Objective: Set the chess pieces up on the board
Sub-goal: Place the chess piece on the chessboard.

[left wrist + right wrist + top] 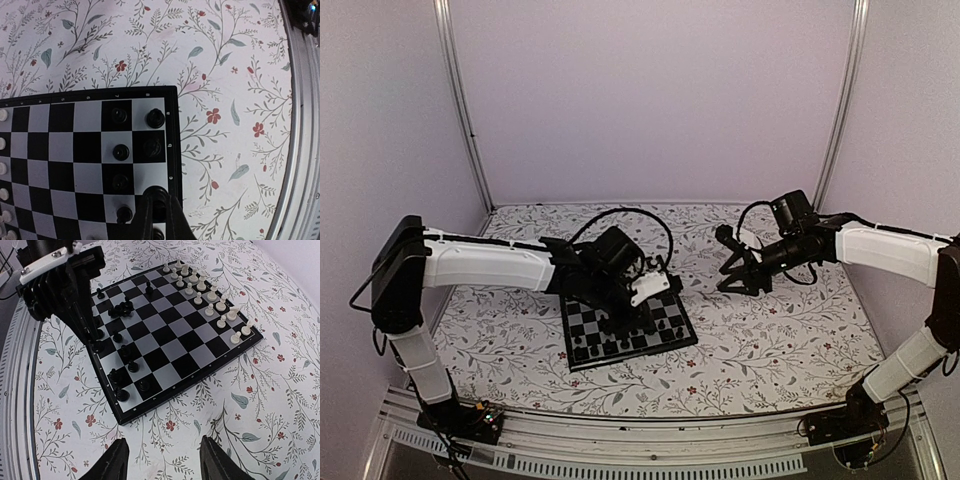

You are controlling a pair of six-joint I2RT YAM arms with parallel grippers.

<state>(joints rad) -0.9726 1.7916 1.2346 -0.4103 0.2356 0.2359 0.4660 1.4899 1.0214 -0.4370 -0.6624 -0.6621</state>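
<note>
Chess pieces are what I'm sorting, so I'll work down from the biggest thing. The floral tabletop [770, 340] carries the board [172, 362], which lies left of centre, turned slightly askew, right under my left arm. That suits me, since the left arm can work down on it while the right one waits off to the side.

The left end effector [156, 207] points down at the board's outer edge file. Its fingers are pressed almost together, and from the left wrist view they look pinched on a black piece [156, 192] standing on a square beside the border. I judge it is being seated in the back row, which is why the grip is held so low.

The right end effector [162, 462] hangs above bare tabletop just beyond the board's right side, fingers spread with nothing between them. It is well apart from the left arm, so the two won't clash.

The white pieces [200, 290] stand in two tidy rows along one side of the board; that side looks finished. Opposite them, the placed black pieces [120, 152] fill only part of their two rows. A loose black cluster [121, 310] sits bunched on mid-board squares near the left arm, and I can't tell which of these are upright. Those are probably what I must fetch next. They are tiny and crowded, so one could easily get knocked over.
</note>
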